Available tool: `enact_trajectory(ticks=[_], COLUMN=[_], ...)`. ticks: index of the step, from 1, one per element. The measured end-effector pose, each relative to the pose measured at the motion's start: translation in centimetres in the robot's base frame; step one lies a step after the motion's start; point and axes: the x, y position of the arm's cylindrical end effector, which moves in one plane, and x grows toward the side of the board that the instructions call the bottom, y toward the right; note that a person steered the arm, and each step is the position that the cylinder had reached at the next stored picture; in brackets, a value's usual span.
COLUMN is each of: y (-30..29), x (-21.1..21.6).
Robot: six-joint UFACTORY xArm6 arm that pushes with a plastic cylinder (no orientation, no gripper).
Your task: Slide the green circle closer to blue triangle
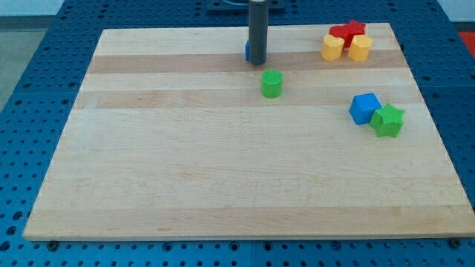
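Observation:
The green circle (272,84) is a short green cylinder standing on the wooden board (185,163), above the middle. My rod comes down from the view's top and my tip (256,62) rests on the board just up and left of the green circle, with a small gap between them. A blue block (247,50) shows only as a thin sliver at the rod's left edge; the rod hides most of it, so its shape cannot be made out.
A blue cube (364,107) and a green star (388,120) touch at the view's right. A red star (349,32) and two yellow blocks (332,47) (360,48) cluster at the top right corner.

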Motion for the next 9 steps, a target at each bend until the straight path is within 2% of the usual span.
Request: enact_trajectory(ticks=[2, 3, 4, 6, 7, 8, 9], y=[-0.1, -0.1, 0.6, 6.0, 7.0, 6.0, 4.6], x=[-2.6, -1.5, 1.4, 5.7, 9.2, 10.8, 9.9])
